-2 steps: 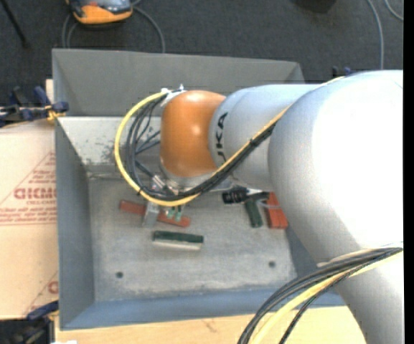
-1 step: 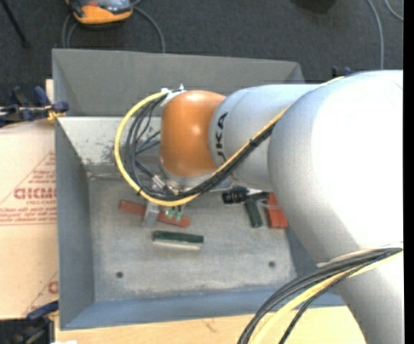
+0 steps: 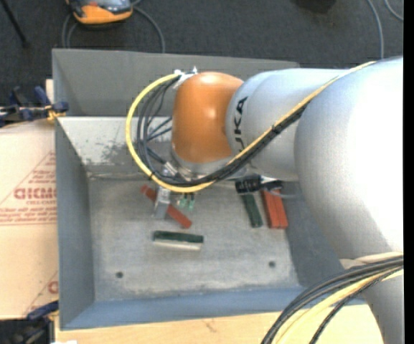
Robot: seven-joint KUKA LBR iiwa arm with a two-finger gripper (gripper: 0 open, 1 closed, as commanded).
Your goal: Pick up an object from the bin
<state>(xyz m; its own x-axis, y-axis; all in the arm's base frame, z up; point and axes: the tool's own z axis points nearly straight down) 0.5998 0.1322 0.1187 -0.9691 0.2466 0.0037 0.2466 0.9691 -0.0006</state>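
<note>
The gripper (image 3: pixel 166 205) hangs low in the bin (image 3: pixel 74 213); whether it is apart or together cannot be told. A thin red stick (image 3: pixel 181 219) slants out from under its tip, with a small green piece (image 3: pixel 186 203) just beside it. Nearer the view's lower edge lies a flat green-and-white bar (image 3: pixel 178 241), its long axis crosswise and apart from the rest, which is probably the easiest thing to take.

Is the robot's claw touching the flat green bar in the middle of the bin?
Apart. The camera view shows a strip of bare bin floor between the gripper and the flat green bar.
</note>
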